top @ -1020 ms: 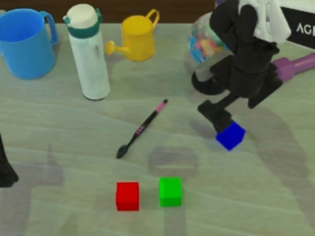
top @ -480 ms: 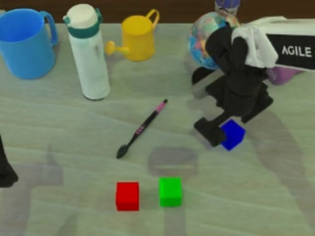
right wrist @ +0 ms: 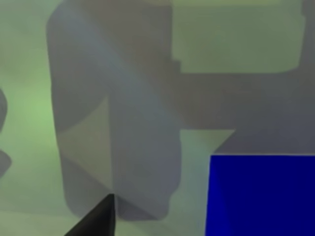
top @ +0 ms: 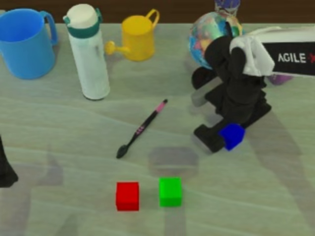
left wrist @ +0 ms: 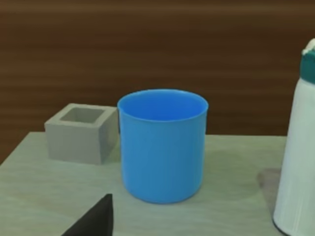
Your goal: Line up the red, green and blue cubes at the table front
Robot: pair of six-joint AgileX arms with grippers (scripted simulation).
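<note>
An AgileX arm's right gripper (top: 224, 137) hangs over the right half of the pale grey-green table (top: 275, 196), its dark fingers (top: 209, 138) close to the blue cube (top: 232, 136), which sits beside one finger and fills a corner of the right wrist view above the arm's broad shadow. The red cube (top: 127, 195) and the green cube (top: 170, 191) rest side by side near the table front, a small gap between them, the red to the left; the blue cube is well apart from both, farther back and to the right. A black brush with a pink handle (top: 142, 129) lies at a slant in the middle of the table. Along the back edge stand a light-blue mug (top: 23, 43), a white bottle with a teal collar (top: 88, 51), a yellow watering can (top: 136, 37) and a many-coloured globe (top: 209, 37) partly hidden behind the arm. The left gripper (top: 6, 169) is parked at the left edge of the table; whether its fingers are open or closed cannot be told. Its wrist view faces the mug, with a small grey open-topped box (left wrist: 82, 132) beside it.
</note>
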